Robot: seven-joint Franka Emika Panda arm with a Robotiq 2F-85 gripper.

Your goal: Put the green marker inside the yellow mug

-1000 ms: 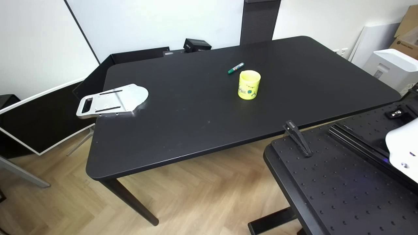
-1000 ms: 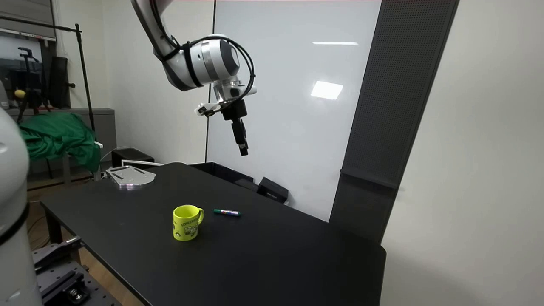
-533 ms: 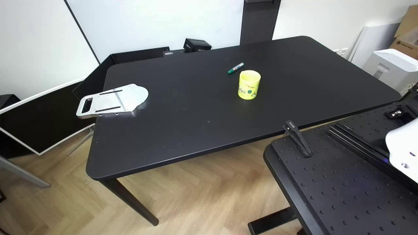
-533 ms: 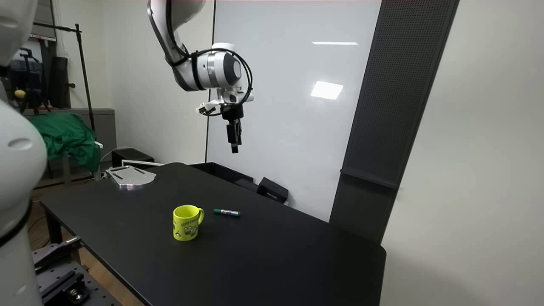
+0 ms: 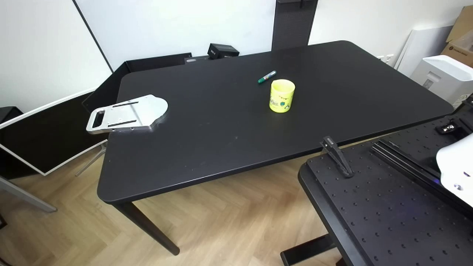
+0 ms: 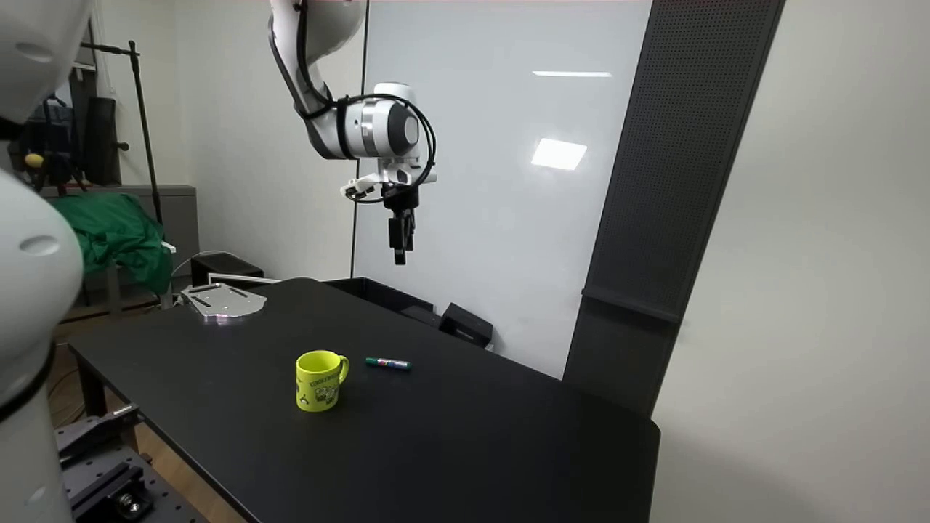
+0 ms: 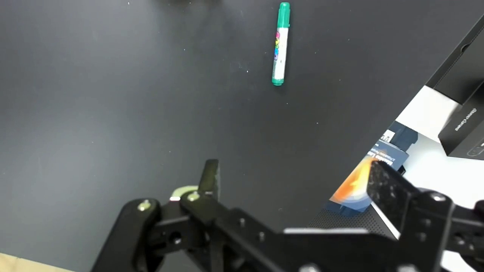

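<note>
Well away from mug (image 5: pixel 282 96) and marker (image 7: pixel 280 49), a silver plate (image 5: pixel 127 112) overhangs the table (image 5: pixel 207 136), gripper (image 7: pixel 295 172) (jaws apart) aloft.

I see flat metal plate (image 5: pixel 127 114), partly sticking out over edge of black table (image 5: pixel 207 144). Beyond table, I notice black box (image 6: pixel 466 325); well apart, green cloth (image 6: pixel 109 236).

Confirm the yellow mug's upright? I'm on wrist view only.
Observer: Yes, the yellow mug stands upright on the black table in both exterior views.
Operator: Which way's the handle?
Observer: In an exterior view, the handle is on the side toward the green marker.
Operator: Anything else on that table?
Observer: A flat silvery piece lies at one end, partly reaching past the edge.
</note>
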